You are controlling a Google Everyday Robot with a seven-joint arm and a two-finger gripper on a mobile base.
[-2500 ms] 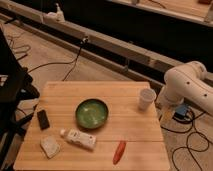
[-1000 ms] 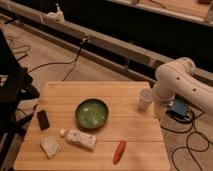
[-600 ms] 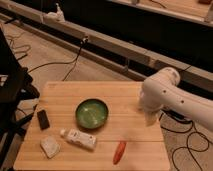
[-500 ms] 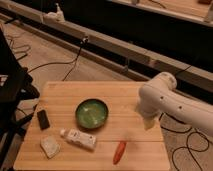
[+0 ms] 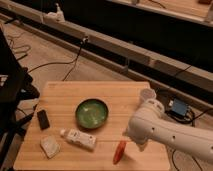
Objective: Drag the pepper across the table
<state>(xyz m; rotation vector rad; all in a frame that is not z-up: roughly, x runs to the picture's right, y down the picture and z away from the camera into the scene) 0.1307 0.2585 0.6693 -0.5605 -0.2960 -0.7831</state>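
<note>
Red-orange pepper (image 5: 119, 151) on table (image 5: 65, 95), gripper hidden behind white arm (image 5: 155, 127)

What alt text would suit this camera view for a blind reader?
A white robot arm reaches over a wooden table, its gripper low beside a red-orange pepper near the front edge. A green bowl, white tube, cup and small black object sit there.

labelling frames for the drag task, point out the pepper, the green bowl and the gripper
pepper (image 5: 119, 151), camera view, middle of its red body
green bowl (image 5: 92, 113), camera view, bare centre of its inside
gripper (image 5: 134, 140), camera view, its low white tip, just right of the pepper
</note>
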